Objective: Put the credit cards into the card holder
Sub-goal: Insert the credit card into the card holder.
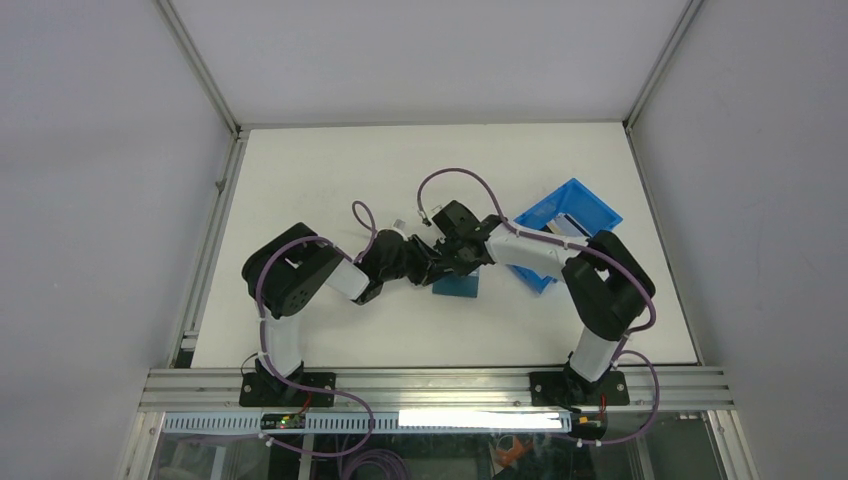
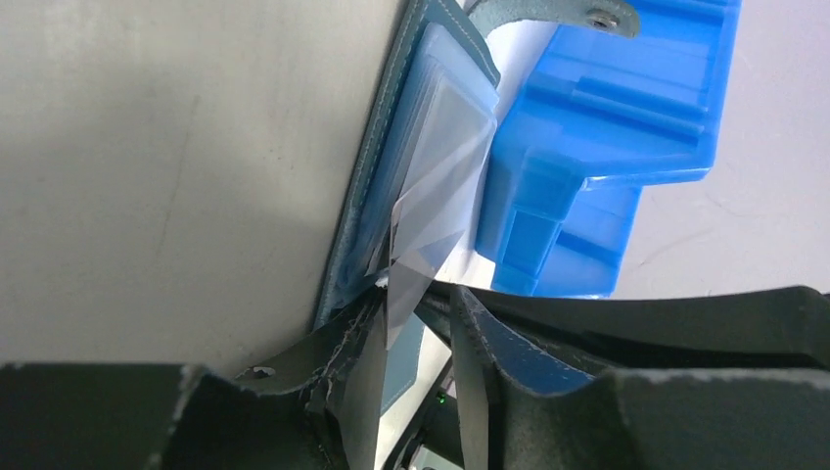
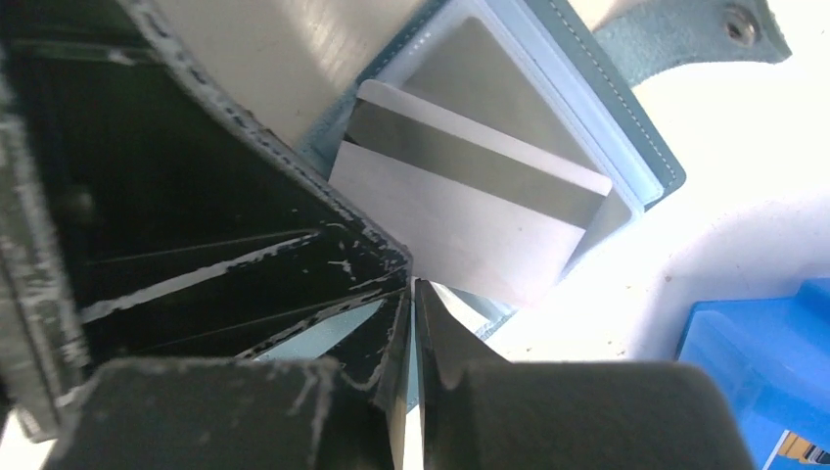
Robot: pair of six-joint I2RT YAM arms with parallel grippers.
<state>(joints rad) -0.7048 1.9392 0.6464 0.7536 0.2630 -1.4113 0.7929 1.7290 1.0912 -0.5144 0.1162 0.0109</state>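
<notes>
Card [image 3: 460,235] half-seated in open holder [image 3: 641,132], just beyond right gripper [image 3: 413,289], jaws closed. Left gripper [image 2: 416,304], jaws slightly apart, straddles the holder's edge beside bin [image 2: 607,127].

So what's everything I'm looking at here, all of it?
Card holder: one, teal, open, mid-table under the grippers.
Credit card: one, grey with darker stripe, partly in the holder's clear pocket.
Bin: one, bright blue, right of the holder; contents unclear.
Table: one, white.
Cables: several, purple, on the robot.
Left gripper: black, jaws apart at the holder.
Right gripper: black, jaws shut by the holder's edge.
</notes>
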